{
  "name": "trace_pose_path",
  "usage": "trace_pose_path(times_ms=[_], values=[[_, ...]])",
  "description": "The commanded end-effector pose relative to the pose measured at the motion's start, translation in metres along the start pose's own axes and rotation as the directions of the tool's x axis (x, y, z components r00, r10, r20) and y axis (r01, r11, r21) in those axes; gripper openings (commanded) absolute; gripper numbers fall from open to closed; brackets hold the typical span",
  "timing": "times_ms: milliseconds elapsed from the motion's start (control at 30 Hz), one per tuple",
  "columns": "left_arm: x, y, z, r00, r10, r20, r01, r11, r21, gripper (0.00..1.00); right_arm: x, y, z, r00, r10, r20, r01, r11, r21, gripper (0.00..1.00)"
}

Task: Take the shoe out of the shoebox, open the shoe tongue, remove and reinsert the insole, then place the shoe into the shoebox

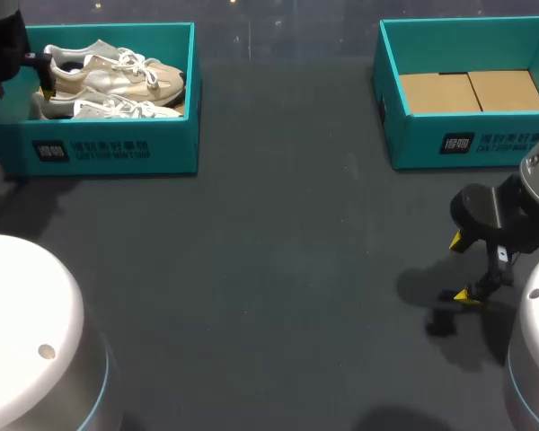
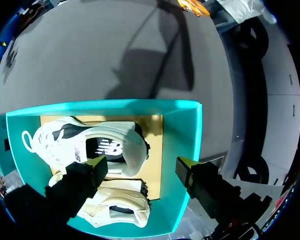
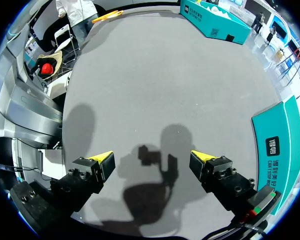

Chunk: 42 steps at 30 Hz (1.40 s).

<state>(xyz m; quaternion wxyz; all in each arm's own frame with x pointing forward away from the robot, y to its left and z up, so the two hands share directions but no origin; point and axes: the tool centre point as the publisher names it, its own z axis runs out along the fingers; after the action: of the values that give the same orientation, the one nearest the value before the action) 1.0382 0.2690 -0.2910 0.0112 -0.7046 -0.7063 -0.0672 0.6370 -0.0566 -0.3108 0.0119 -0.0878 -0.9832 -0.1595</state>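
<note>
Two white and beige sneakers lie side by side in the teal shoebox (image 1: 117,153) at the far left, one shoe (image 1: 117,74) behind the other (image 1: 126,109). My left gripper (image 1: 43,79) hangs over the box's left end. In the left wrist view it (image 2: 140,164) is open above the box (image 2: 182,130), the heel of one sneaker (image 2: 90,142) between its fingers and the second sneaker (image 2: 117,207) beside it. My right gripper (image 1: 463,268) stands open over bare table at the right, holding nothing (image 3: 152,167).
A second teal shoebox (image 1: 467,139) at the far right holds only its brown cardboard floor. The dark grey table (image 1: 269,269) stretches between the two boxes. Its near corners are covered by my arms' white bases (image 1: 27,323).
</note>
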Motion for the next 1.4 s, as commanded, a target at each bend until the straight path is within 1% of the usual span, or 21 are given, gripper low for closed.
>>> trace_pose_path(times_ms=[33, 133, 367, 500, 900, 1300, 1400], values=[[-0.004, 0.009, 0.006, 1.0, 0.003, -0.01, -0.002, 1.0, 0.02, 0.85, 0.002, 0.0, 0.0, 1.0, 0.0, 0.003, 0.0, 1.0, 0.002, 1.0], [-0.006, 0.009, 0.011, 1.0, 0.006, -0.015, -0.006, 1.0, 0.028, 0.83, 0.002, 0.0, 0.0, 1.0, 0.0, 0.003, 0.0, 1.0, 0.002, 1.0], [-0.006, 0.008, 0.02, 1.0, 0.011, -0.028, -0.01, 0.999, 0.046, 0.82, 0.002, 0.0, 0.0, 1.0, 0.0, 0.003, 0.0, 1.0, 0.002, 1.0], [-0.006, 0.008, 0.024, 0.999, 0.009, -0.035, -0.007, 0.998, 0.057, 0.79, 0.002, 0.0, 0.0, 1.0, 0.0, 0.003, 0.0, 1.0, 0.002, 1.0], [-0.007, 0.008, 0.036, 0.999, 0.006, -0.054, -0.002, 0.997, 0.077, 0.77, 0.002, 0.0, 0.0, 1.0, 0.0, 0.003, 0.0, 1.0, 0.002, 1.0], [-0.007, 0.002, 0.048, 0.997, 0.023, -0.071, -0.015, 0.995, 0.103, 0.76, 0.002, 0.0, 0.0, 1.0, 0.0, 0.003, 0.0, 1.0, 0.002, 1.0], [-0.007, 0.0, 0.051, 0.997, 0.027, -0.073, -0.019, 0.994, 0.108, 0.74, 0.002, 0.0, 0.0, 1.0, 0.0, 0.003, 0.0, 1.0, 0.002, 1.0]])
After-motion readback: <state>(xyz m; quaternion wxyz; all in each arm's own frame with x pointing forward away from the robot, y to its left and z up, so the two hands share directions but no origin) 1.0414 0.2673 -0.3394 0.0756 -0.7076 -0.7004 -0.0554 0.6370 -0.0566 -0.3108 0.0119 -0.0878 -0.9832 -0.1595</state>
